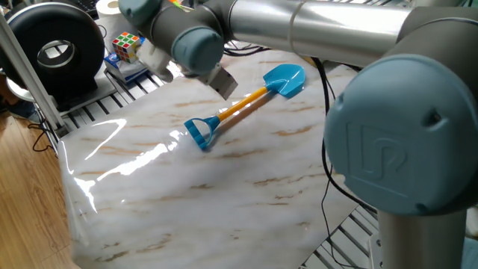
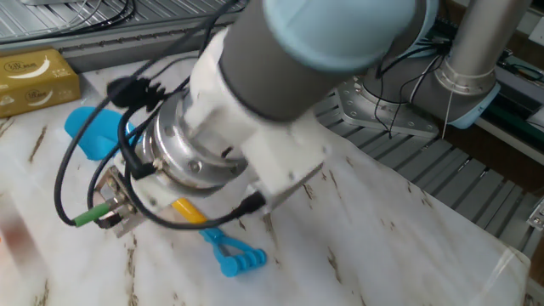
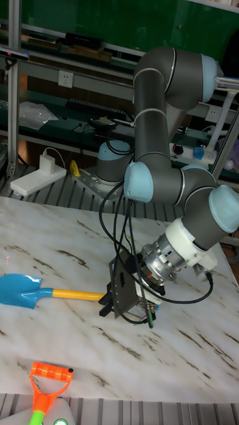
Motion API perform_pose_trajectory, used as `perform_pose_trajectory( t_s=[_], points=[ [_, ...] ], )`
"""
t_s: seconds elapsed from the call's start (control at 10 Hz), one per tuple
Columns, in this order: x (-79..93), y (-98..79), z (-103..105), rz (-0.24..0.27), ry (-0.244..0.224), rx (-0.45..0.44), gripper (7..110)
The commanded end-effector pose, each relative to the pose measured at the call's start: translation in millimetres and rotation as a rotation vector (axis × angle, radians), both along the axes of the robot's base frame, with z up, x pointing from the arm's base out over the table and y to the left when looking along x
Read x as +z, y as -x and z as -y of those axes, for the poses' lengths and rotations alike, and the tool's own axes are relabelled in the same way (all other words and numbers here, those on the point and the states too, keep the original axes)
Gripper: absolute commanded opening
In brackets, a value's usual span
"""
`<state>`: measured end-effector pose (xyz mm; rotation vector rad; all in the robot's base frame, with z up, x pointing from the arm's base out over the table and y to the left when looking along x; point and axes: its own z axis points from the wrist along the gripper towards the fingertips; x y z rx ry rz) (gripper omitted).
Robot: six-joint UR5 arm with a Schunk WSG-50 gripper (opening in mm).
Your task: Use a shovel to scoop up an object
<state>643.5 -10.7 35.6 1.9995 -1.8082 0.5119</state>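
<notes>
The shovel [image 1: 243, 101] lies flat on the marble table [image 1: 224, 194], with its light-blue blade [image 1: 284, 78] at the far right and its blue loop [image 1: 200, 133] toward the middle. My gripper [image 1: 224, 81] hangs just above and left of the orange shaft, fingers pressed together, holding nothing. In the other fixed view the gripper [image 2: 115, 204] is low beside the shaft [image 2: 187, 211], between blade [image 2: 93, 132] and loop [image 2: 234, 257]. The object, a tan-yellow block [image 2: 34, 76], sits at the table's far corner beyond the blade. The tall fixed view shows the gripper [image 3: 114, 293] at the shaft [image 3: 76, 294].
A puzzle cube [image 1: 127, 46] on a blue box, a black round device [image 1: 52, 48] and a paper roll [image 1: 112, 6] stand off the table's left end. A green-shafted toy tool with an orange head [image 3: 46, 385] lies at the near edge. Cables trail from my wrist.
</notes>
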Motion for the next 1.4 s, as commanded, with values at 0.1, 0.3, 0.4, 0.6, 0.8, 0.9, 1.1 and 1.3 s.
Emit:
perform_pose_trajectory(
  t_s=[0.1,0.3,0.4,0.6,0.8,0.9,1.1,1.3],
  points=[
    [3.7,31.6,32.1,-0.085,0.102,-0.089,7],
    [-4.3,26.4,36.7,-0.066,0.109,-0.084,22],
    [-9.3,23.9,37.1,-0.063,0.108,-0.078,22],
    [-7.7,22.5,45.1,-0.064,0.139,-0.063,66],
    [-13.5,21.2,48.7,-0.054,0.138,-0.056,66],
    [-18.9,22.0,47.0,-0.054,0.125,-0.056,66],
    [-15.9,16.7,52.6,-0.035,0.148,-0.042,66],
    [-15.5,11.8,53.2,-0.026,0.151,-0.020,44]
  ],
)
